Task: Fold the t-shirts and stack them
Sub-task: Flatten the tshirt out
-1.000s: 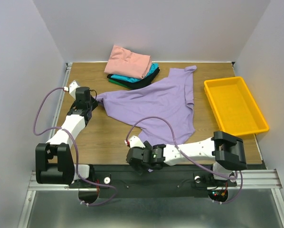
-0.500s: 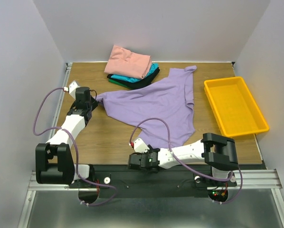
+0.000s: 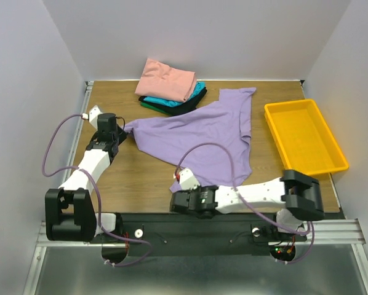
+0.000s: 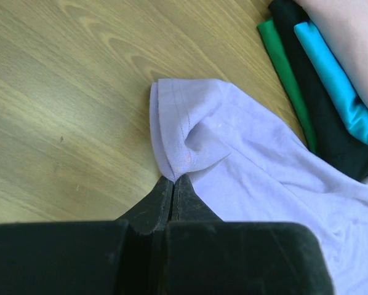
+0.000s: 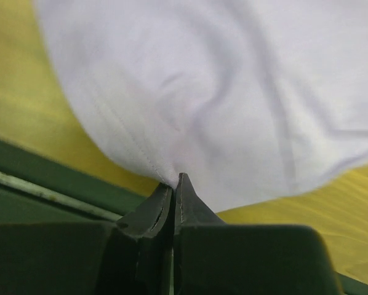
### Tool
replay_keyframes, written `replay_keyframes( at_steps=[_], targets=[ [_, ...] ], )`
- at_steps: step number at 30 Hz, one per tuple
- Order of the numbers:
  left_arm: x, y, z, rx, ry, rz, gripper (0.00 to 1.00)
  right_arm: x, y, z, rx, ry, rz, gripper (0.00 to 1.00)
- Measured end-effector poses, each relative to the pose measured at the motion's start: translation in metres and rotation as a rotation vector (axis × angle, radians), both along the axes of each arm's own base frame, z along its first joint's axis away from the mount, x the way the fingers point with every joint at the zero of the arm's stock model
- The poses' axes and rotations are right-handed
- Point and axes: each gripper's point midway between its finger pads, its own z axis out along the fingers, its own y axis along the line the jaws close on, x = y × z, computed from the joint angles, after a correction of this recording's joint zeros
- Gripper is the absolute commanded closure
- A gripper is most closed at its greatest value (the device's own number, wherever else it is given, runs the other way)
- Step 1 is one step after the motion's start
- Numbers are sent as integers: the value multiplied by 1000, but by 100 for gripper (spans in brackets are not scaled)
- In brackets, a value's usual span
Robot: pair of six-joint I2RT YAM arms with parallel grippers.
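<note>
A light purple t-shirt (image 3: 202,135) lies spread across the middle of the wooden table. My left gripper (image 3: 124,130) is shut on its left corner; in the left wrist view the cloth (image 4: 233,160) bunches right at the closed tips (image 4: 173,179). At the table's near edge, my right gripper (image 3: 174,192) is shut on the shirt's near hem, and the right wrist view shows the fabric (image 5: 221,92) pinched between the tips (image 5: 175,181). Behind, a folded stack holds a salmon-pink shirt (image 3: 167,78) on top of teal (image 3: 197,93), black (image 3: 172,106) and green (image 4: 288,74) ones.
A yellow plastic tray (image 3: 304,138) stands at the right side of the table, beside the purple shirt's right edge. The black rail (image 3: 190,228) with the arm bases runs along the near edge. Walls close in the left, back and right sides.
The right gripper has gone from open to shut on the purple shirt's near hem, and its arm shifted slightly along the near edge. The left arm has kept still, holding its corner.
</note>
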Motion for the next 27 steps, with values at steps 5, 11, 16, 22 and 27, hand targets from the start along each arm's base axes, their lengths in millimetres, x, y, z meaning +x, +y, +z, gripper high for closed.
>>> replay_keyframes(
  at_steps=[5,11,16,22,27],
  targets=[
    [-10,1,22,-10,-41,8,100,62,-35,77,152,-167,-207,100],
    [-7,2,53,-17,-106,22,100,171,-126,178,254,-435,-599,99],
    [3,2,69,-18,-115,24,100,219,-187,216,185,-525,-713,100],
    [12,1,112,-23,-170,20,100,247,-199,301,228,-643,-647,100],
    [-13,2,183,-37,-330,21,100,236,-196,388,356,-768,-524,100]
  ],
)
